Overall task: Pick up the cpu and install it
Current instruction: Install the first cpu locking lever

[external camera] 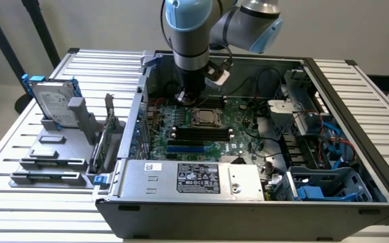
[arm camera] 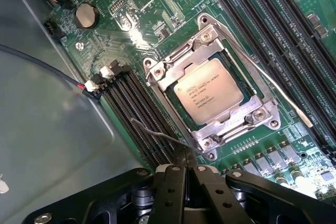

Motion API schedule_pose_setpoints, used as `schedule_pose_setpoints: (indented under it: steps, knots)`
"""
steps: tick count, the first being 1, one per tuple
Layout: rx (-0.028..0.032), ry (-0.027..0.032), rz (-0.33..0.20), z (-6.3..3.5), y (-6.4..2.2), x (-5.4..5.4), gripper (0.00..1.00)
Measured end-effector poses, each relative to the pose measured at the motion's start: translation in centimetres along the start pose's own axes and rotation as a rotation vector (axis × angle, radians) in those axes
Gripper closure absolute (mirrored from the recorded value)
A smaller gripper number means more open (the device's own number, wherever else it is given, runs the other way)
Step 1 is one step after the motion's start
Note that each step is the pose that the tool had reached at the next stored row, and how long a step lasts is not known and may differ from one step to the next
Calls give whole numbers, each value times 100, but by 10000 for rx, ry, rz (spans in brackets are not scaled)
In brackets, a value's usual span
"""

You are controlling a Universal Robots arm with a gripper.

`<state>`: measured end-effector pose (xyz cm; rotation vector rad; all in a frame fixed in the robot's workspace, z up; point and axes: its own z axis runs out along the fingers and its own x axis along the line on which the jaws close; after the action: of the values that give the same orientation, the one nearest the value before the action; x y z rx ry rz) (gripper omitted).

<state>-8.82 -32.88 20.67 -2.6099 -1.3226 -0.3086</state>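
The cpu, a small square chip with a silver-grey printed top, lies flat in the metal socket frame on the green motherboard. In the exterior view the cpu sits mid-board inside the open computer case. My gripper is shut with nothing between its fingers, its tip right beside a thin wire socket lever at the socket's corner; whether it touches the lever I cannot tell. The gripper hangs low over the board just off the socket.
Black memory slots run beside the socket. A second long lever lies along the socket's other side. A silver power supply and a blue drive cage fill the case front. A hard drive stands on a grey rack outside.
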Motion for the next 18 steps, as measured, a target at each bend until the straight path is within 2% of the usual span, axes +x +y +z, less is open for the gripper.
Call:
schedule_pose_setpoints:
  steps: [18]
  knots:
    - [-145,-199,-12,91,60,73,89]
